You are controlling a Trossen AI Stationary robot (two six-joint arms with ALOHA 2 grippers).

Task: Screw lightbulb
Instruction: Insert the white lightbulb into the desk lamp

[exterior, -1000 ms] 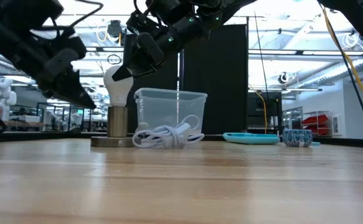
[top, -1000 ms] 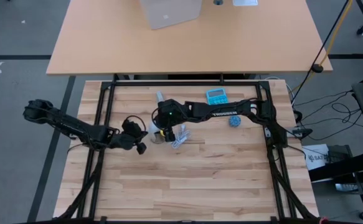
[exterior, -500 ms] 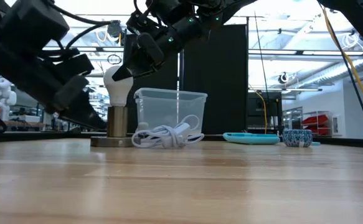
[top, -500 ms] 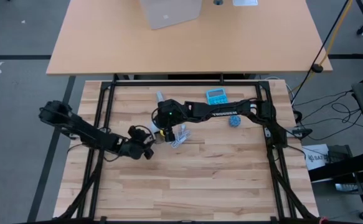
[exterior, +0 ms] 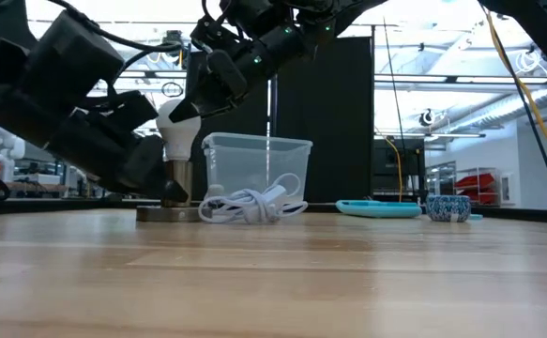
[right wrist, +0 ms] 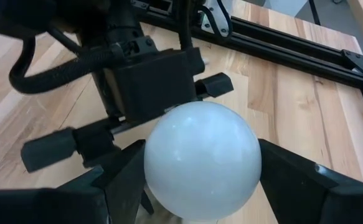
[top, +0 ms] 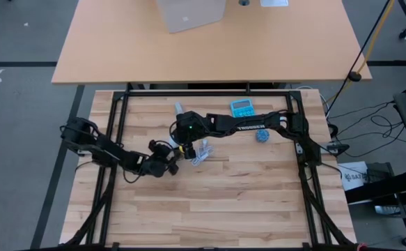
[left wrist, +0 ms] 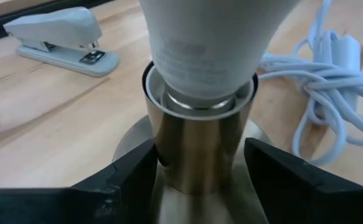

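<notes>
Since a second ago, left gripper [exterior: 160, 174] is advancing to the brushed-metal cylindrical socket base [left wrist: 200, 155], fingers [left wrist: 128, 177] apart, straddling it. White frosted pear-shaped lightbulb [exterior: 177, 127] is sitting upright in the socket on the wooden counter [top: 244, 195]. Right gripper [right wrist: 197, 168] is clasping the bulb's head. Step: seating; next likely bracing the base, then twisting.

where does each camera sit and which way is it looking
High: overhead, straight down on table and both arms.
Low: tabletop height, level at bulb, both arms.
Left wrist: left pincer astride brass socket.
Right wrist: right pincer around bulb, left arm beyond.
Shared: wrist views both show the bulb.
</notes>
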